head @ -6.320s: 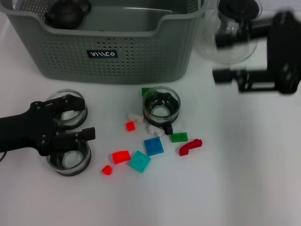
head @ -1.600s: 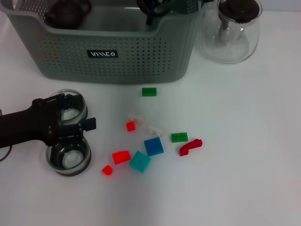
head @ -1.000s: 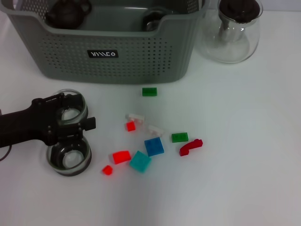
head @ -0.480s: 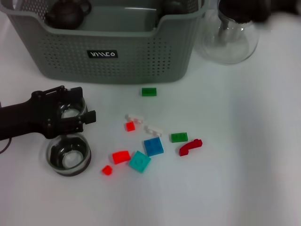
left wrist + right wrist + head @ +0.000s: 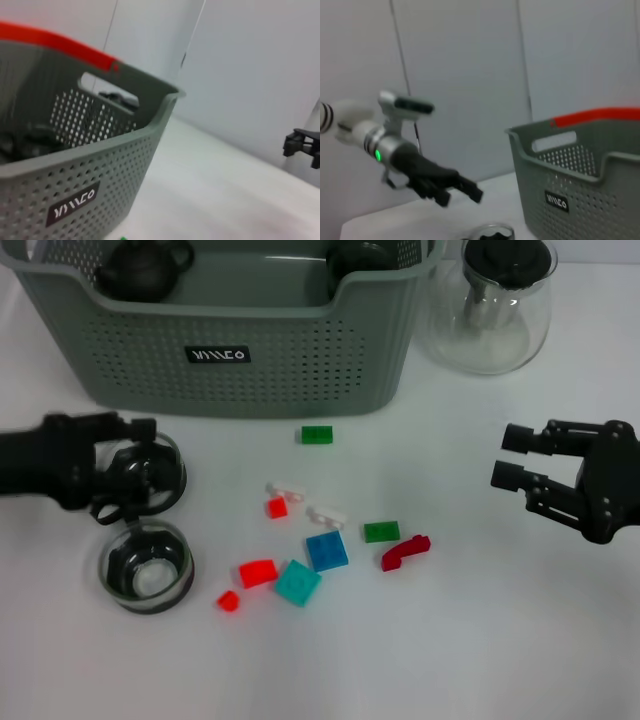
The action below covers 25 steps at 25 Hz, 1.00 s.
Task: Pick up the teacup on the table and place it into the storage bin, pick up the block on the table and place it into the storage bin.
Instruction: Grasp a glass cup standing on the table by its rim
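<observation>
The grey-green storage bin stands at the back, with a dark teapot and a teacup inside. Two glass teacups stand at the left of the table: the farther one and the nearer one. My left gripper is open, its fingers in the air above the farther teacup. Coloured blocks lie in the middle, among them a blue block, a teal block and a green block. My right gripper hovers open and empty at the right.
A clear glass pot with a black lid stands right of the bin. The left wrist view shows the bin and the far right gripper. The right wrist view shows the bin and the left gripper.
The teacup from the table's middle now lies in the bin. My right gripper has come back from the bin to the right of the table. My left gripper turned and drew back above the farther teacup.
</observation>
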### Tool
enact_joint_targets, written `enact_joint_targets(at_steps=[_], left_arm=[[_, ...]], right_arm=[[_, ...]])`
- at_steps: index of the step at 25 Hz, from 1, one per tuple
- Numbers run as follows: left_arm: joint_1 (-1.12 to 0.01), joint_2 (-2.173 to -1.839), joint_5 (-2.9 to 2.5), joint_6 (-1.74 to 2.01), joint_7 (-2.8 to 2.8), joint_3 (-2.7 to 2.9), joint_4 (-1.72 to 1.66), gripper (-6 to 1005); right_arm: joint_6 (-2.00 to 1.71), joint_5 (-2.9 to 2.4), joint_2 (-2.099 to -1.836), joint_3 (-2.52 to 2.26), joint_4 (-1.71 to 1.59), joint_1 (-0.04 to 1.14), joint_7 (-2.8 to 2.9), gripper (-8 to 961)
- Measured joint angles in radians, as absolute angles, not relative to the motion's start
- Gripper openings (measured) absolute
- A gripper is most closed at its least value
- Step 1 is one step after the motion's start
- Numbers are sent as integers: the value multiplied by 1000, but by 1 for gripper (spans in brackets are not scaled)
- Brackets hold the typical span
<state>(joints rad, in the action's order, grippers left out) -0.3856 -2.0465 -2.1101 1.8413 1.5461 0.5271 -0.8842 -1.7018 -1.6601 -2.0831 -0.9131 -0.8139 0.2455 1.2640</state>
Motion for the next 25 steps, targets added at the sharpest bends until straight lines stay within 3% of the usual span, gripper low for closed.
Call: enact_joint_targets(at_steps=[7, 11, 25], left_arm=[[-422, -2162, -2300, 1939, 1973, 698, -1549, 834], [-467, -2167, -2480, 1911, 2136, 911, -1661, 834], [-588, -2168, -2789, 1708, 2398, 1187, -1443, 834]], right_arm=[[-1702, -1739, -2079, -863, -780, 306, 1273, 423], [-1701, -1747, -2075, -856, -763, 330, 1294, 423], [-1701, -1757, -2071, -853, -752, 341, 1323, 423]])
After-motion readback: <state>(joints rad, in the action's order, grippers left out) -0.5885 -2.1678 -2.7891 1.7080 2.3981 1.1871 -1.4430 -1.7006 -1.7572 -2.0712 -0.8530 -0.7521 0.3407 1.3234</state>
